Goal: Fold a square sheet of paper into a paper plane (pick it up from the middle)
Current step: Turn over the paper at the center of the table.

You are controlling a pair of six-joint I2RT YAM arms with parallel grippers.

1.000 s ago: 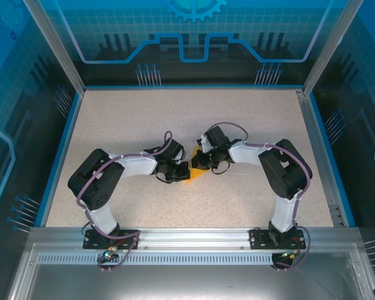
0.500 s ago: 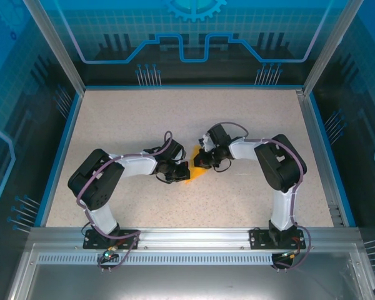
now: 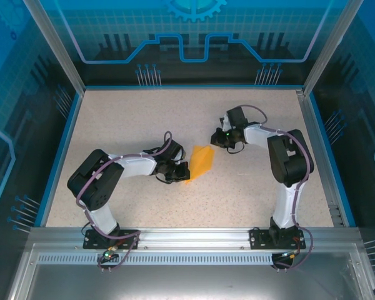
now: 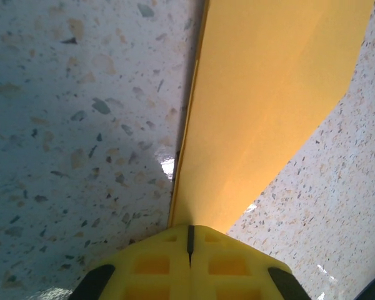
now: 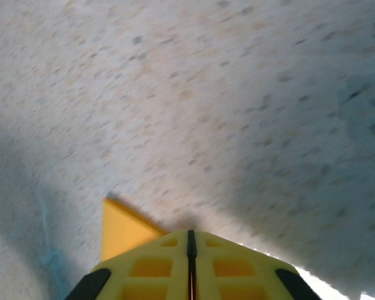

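The orange sheet of paper lies folded into a flat, layered, slanted shape at the middle of the table. In the left wrist view the paper runs straight out from between my yellow fingertips, its folded edge on the left. My left gripper is shut on the paper's near left end. My right gripper is off to the upper right of the paper, apart from it, jaws together with nothing between them. A corner of the paper shows left of the right gripper's fingers; that view is blurred.
The speckled tabletop is framed by a blue border and metal posts. Both arm bases sit at the near edge on the aluminium rail. Open table surface lies behind and in front of the paper.
My right gripper has let go of the paper's right side and drawn away to the upper right. The paper now lies uncovered. The left gripper has stayed put on the paper.
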